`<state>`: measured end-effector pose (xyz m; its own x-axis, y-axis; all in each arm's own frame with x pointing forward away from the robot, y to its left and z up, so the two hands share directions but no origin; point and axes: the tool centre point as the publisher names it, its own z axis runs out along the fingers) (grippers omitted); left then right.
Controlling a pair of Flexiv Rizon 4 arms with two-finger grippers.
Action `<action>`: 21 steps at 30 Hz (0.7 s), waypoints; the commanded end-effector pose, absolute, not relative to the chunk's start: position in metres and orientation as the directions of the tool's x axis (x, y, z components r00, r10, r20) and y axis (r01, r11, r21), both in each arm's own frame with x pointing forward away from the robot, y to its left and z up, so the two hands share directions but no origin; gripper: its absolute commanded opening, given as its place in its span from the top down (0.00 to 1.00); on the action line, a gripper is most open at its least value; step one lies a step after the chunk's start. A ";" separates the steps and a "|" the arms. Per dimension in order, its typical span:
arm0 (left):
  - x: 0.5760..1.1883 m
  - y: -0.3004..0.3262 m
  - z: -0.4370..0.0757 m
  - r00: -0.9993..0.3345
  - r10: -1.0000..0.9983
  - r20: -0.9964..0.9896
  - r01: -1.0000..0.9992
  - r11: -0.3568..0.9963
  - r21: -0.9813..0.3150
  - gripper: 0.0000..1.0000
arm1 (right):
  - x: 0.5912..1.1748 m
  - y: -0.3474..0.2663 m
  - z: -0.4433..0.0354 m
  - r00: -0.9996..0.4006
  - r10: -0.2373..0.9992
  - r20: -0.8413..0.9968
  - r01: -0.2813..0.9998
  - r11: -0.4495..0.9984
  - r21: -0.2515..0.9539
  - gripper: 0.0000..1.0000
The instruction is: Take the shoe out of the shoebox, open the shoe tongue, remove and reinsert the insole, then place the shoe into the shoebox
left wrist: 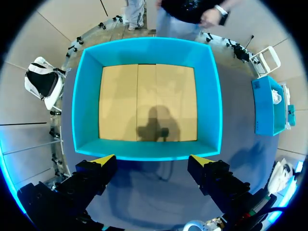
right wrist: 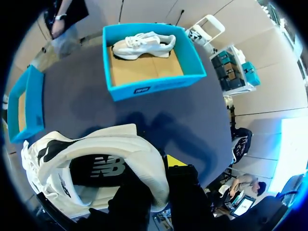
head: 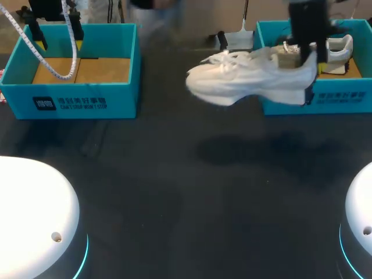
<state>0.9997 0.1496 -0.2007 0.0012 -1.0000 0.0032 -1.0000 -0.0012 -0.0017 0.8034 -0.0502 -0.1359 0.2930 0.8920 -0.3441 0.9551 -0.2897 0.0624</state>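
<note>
White shoe hides one finger of right gripper.

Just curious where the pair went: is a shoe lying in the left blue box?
No, the left shoebox shows only its bare cardboard floor.

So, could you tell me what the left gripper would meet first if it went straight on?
Likely the tan floor of the empty box; the left gripper sits near its wall, so depth is unclear.

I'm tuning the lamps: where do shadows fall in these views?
Head view: the white shoe, held aloft, casts a soft dark patch on the table beneath. Left wrist view: the shadow of the left gripper lies on the cardboard floor of the left shoebox.
</note>
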 end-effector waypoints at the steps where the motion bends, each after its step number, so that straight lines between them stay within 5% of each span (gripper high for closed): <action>1: 1.000 0.150 -0.201 0.001 -1.000 0.003 -1.000 -0.001 -0.001 0.00 | 0.780 -0.020 -0.139 0.298 0.880 -0.371 0.955 -0.281 0.101 1.00; 21: 1.000 0.150 -0.201 0.001 -1.000 0.003 -1.000 -0.001 -0.001 0.00 | 0.703 0.044 -0.157 0.256 0.900 -0.354 0.966 -0.230 0.115 1.00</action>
